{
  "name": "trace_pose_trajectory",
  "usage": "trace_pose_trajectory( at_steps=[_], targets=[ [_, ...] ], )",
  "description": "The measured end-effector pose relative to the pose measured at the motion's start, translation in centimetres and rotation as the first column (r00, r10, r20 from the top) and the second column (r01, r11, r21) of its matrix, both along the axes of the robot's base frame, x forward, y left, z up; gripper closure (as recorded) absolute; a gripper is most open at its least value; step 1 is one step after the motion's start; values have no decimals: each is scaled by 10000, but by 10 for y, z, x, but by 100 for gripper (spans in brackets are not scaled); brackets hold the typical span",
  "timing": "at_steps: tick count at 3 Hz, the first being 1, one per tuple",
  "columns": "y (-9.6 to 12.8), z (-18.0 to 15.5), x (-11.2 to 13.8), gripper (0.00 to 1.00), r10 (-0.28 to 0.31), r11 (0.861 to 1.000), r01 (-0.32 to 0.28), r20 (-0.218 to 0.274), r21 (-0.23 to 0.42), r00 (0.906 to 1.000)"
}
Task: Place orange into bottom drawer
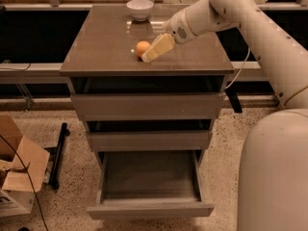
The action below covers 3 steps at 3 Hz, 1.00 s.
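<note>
The orange [142, 47] sits on the grey-brown cabinet top [101, 47], left of centre. My gripper [153, 52] reaches in from the right, its pale fingers [159, 47] lying right against the orange's right side, low over the top. The bottom drawer [149, 186] is pulled out below, its tray bare inside. The two upper drawers [147, 106] stand slightly out.
A white bowl [140, 8] stands at the back of the cabinet top. My white arm [250, 18] crosses from the upper right and my base [274, 177] fills the lower right. A cardboard box [17, 170] and a black bar [57, 153] lie on the floor at left.
</note>
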<state>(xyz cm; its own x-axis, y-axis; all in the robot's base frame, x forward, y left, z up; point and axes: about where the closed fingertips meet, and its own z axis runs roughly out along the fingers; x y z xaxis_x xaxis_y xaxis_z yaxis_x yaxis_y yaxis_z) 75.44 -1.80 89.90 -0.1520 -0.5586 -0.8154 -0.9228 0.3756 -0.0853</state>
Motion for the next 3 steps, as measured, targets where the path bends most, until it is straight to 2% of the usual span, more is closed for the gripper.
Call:
trace_pose_trajectory(
  at_steps=[1,2,3],
  targets=[
    [5,-16,3,0,-368,9986,374,-163,373,9992],
    [13,-20,23,0,-983,9915,962,204,878,9949],
    [14,-33,39,0,-1422,9829,1387,207,1213,9896]
  ],
)
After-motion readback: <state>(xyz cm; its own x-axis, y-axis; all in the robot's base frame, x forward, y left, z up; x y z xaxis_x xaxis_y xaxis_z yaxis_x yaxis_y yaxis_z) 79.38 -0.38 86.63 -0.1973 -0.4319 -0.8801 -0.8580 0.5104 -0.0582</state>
